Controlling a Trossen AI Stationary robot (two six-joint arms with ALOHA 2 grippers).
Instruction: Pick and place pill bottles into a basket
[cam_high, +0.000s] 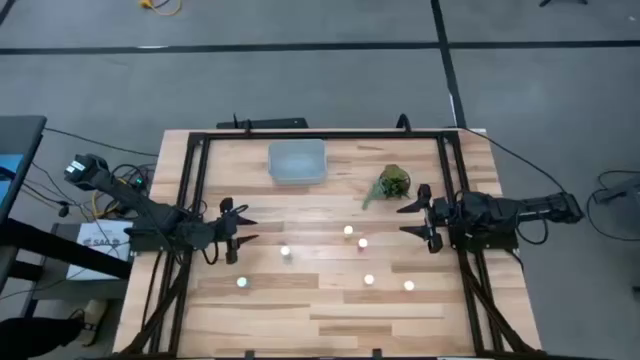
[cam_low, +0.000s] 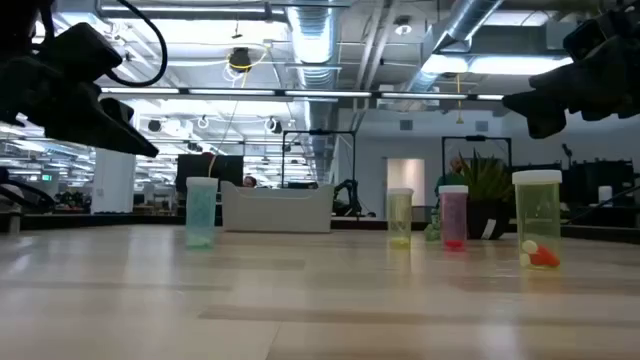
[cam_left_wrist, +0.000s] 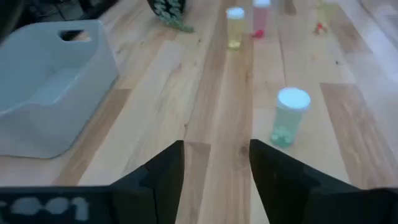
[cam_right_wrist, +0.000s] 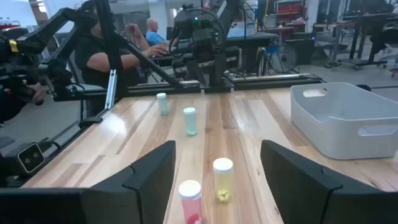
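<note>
The pale blue-grey basket (cam_high: 296, 162) stands at the table's far middle; it also shows in the left wrist view (cam_left_wrist: 50, 118) and the right wrist view (cam_right_wrist: 348, 118). Several white-capped pill bottles stand upright on their bases in the table's middle, among them one (cam_high: 286, 251) near my left gripper and two (cam_high: 348, 231) (cam_high: 362, 242) near my right. My left gripper (cam_high: 238, 230) is open and empty, with a green bottle (cam_left_wrist: 289, 117) ahead of it. My right gripper (cam_high: 420, 218) is open and empty, with a yellow bottle (cam_right_wrist: 222, 180) and a pink bottle (cam_right_wrist: 189, 199) just ahead of its fingers.
A green leafy sprig (cam_high: 392, 183) lies right of the basket, close to my right gripper. A dark frame (cam_high: 320, 133) runs along the table's edges. People sit beyond the table's left side (cam_right_wrist: 118, 50). Bare wood (cam_high: 330, 325) lies along the near edge.
</note>
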